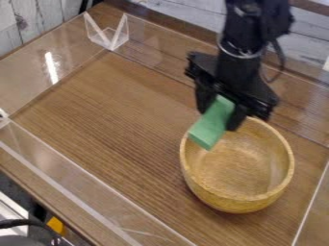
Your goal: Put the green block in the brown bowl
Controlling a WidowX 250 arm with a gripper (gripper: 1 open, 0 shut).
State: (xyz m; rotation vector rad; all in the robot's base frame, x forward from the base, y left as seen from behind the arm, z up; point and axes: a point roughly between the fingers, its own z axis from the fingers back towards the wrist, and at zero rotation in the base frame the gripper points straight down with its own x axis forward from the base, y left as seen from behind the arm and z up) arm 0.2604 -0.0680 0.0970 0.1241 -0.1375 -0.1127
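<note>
Green block point(214, 125) over brown bowl point(238, 183)

Right of centre: gripper point(229, 104) clamped on tilted green block point(216, 125), hanging over far-left rim of bowl point(241, 192).

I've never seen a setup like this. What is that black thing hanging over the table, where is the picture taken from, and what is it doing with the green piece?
The black thing is a robot arm, and its tip is a gripper, two fingers that pinch like tongs. The single camera looks down at the wooden table from in front and above. Low clear plastic walls fence the table. The gripper is shut on the green block, a small flat bar held in the air at a slant, its lower end above the far-left rim of the brown bowl. The round wooden bowl looks empty; the block is not yet inside.
</note>
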